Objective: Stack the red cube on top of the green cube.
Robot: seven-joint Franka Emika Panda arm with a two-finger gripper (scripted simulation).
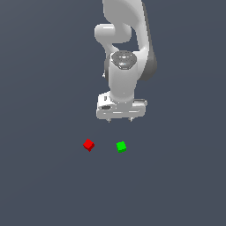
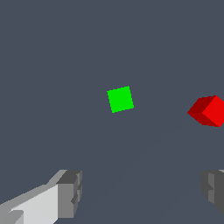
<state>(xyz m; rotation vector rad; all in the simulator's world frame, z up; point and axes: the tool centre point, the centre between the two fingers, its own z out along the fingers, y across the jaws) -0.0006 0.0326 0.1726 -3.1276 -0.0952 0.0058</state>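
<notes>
- Dark grey floor (image 1: 44,185) all round, plain.
- Fingers (image 2: 70,192) spread wide, grasping nothing; gripper (image 1: 120,119) hangs above the cubes.
- Green cube (image 1: 121,146) on floor, near gripper.
- Red cube (image 1: 88,144) beside it, apart, toward the exterior view's left.

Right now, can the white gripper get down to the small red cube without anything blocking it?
Probably yes: the gripper hangs open above, and the small red cube sits apart from the small green cube.

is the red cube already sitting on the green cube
No, the red cube rests on the floor apart from the green cube, toward the exterior view's left.
</notes>
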